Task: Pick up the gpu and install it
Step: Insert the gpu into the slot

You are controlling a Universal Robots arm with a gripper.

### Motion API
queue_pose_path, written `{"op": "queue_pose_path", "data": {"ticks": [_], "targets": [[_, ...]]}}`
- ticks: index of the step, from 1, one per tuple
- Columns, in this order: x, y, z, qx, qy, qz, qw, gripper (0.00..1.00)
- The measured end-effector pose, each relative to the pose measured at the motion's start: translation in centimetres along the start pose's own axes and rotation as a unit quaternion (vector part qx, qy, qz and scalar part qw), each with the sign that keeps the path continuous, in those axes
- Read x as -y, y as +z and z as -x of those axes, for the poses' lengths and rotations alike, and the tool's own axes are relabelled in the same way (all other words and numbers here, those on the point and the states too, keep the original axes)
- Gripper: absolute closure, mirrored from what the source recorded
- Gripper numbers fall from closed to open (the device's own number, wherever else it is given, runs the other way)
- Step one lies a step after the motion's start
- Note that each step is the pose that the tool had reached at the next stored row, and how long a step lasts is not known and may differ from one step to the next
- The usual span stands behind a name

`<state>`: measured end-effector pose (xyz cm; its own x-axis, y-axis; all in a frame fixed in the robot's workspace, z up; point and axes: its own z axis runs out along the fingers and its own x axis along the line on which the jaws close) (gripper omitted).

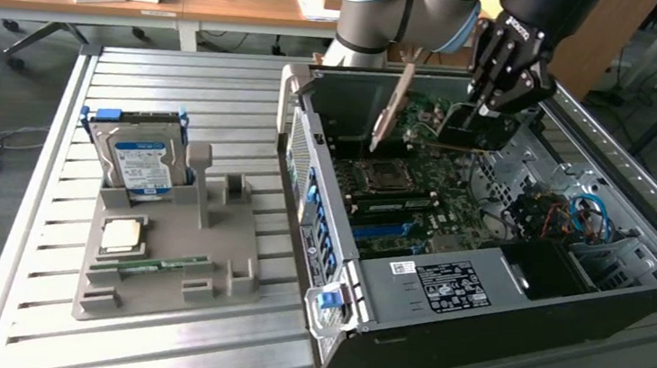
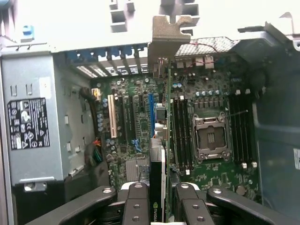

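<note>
The gpu is a thin dark card with a silvery end bracket. It hangs on edge over the motherboard inside the open computer case. My gripper is shut on the card's far end. In the wrist view the gpu appears edge-on between my fingers, and its bracket points toward the case's rear wall. The card floats over the expansion slots, close to the blue slot, and I cannot tell whether it touches the board.
A grey holder on the slatted table at the exterior view's left carries a hard drive, a processor chip and a green memory stick. Inside the case are the processor socket, the power supply and cables.
</note>
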<state>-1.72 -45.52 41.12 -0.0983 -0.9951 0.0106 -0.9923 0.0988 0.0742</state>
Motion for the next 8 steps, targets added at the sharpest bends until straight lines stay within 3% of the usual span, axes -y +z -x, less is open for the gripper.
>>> {"op": "queue_pose_path", "data": {"ticks": [8], "targets": [[0.01, 0.17, 0.0, -0.001, -0.043, -0.0091, 0.999, 0.74]]}}
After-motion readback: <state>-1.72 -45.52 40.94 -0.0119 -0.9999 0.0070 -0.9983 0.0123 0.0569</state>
